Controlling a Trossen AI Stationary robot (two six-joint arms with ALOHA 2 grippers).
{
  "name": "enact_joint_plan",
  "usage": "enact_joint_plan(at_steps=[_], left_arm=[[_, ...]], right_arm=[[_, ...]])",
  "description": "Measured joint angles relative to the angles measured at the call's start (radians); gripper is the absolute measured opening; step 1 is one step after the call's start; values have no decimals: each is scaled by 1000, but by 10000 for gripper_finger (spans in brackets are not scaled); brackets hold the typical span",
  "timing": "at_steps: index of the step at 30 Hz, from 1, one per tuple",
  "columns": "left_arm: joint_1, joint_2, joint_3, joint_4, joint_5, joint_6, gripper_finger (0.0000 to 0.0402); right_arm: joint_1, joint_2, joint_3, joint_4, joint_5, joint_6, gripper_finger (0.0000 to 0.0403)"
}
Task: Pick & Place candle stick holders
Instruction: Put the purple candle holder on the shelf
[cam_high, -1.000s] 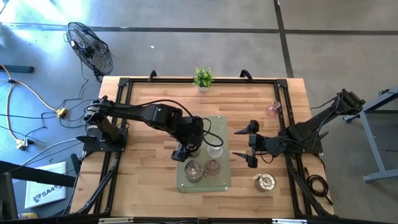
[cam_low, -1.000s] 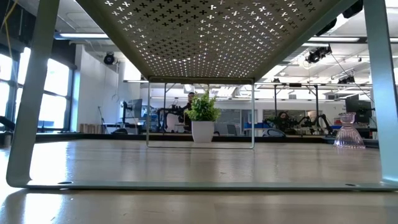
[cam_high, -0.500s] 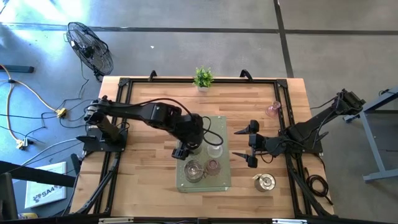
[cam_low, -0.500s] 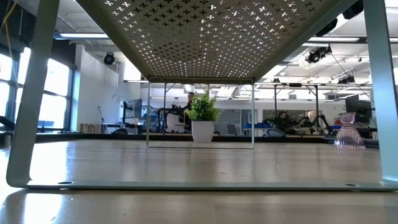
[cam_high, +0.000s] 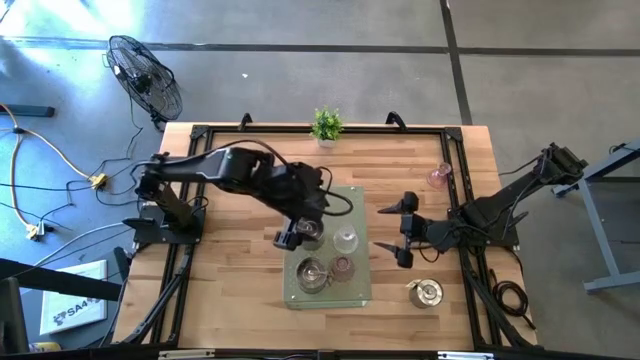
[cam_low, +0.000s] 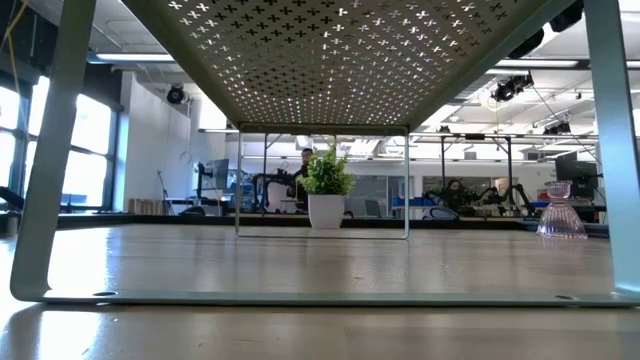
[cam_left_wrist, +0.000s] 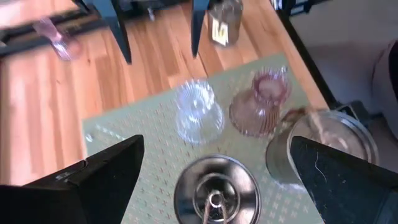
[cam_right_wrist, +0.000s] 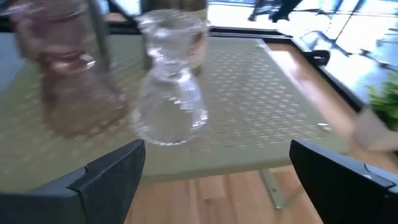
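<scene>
A raised green perforated tray (cam_high: 356, 200) carries a silver holder (cam_left_wrist: 214, 193), a clear glass holder (cam_high: 345, 240), a pink glass holder (cam_high: 342, 267) and a shiny holder (cam_high: 312, 273), each standing on its base. My left gripper (cam_high: 297, 233) hangs open above the silver holder, its fingers apart on either side and clear of it. My right gripper (cam_high: 380, 230) is open and empty beside the tray's right edge, facing the clear holder (cam_right_wrist: 171, 81). A pink holder (cam_high: 438, 177) and a silver holder (cam_high: 425, 292) stand on the table.
A small potted plant (cam_high: 326, 125) stands at the far edge's middle. The tray stands on thin legs (cam_low: 45, 150) above the wood. Black frame rails (cam_high: 455, 160) run along the table's sides. Bare wood lies left of the tray.
My left gripper has risen and drawn back a little toward the table's far edge. A silver holder on the tray now shows from beneath it. The right arm has kept still.
</scene>
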Motion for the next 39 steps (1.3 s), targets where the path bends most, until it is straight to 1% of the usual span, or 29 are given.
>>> enact_joint_plan(at_steps=[5,7,9,11,13,16,19,23,26,28,32,34,39], left_arm=[[0,0,75,-74,-12,0,396],[0,0,89,-119,-14,-11,396],[0,0,106,-177,-14,-53,396],[0,0,113,-236,-14,-119,396],[0,-4,113,-302,-21,-178,396],[0,-15,112,-383,-61,-265,396],[-4,-48,104,-408,-149,-335,396],[-29,-106,94,-409,-220,-367,396],[-66,-138,93,-408,-288,-383,396],[-93,-153,93,-408,-344,-406,396],[-146,-164,93,-408,-416,-418,396],[-164,-164,93,-407,-440,-421,396],[-170,-205,71,-404,-507,-458,396]], right_arm=[[0,-21,0,-57,184,112,393],[0,-40,0,-124,261,189,393],[0,-67,0,-206,318,276,393],[0,-97,0,-287,349,368,393],[-2,-125,0,-359,358,443,393],[-13,-171,0,-447,357,535,393],[-48,-227,10,-569,318,645,393],[-130,-290,57,-854,221,852,393],[-204,-306,95,-1061,140,1012,393],[-252,-305,117,-1142,90,1077,393],[-354,-302,157,-1251,31,1130,393],[-418,-303,173,-1286,-34,1136,393],[-618,-300,201,-1304,-167,1060,393]])
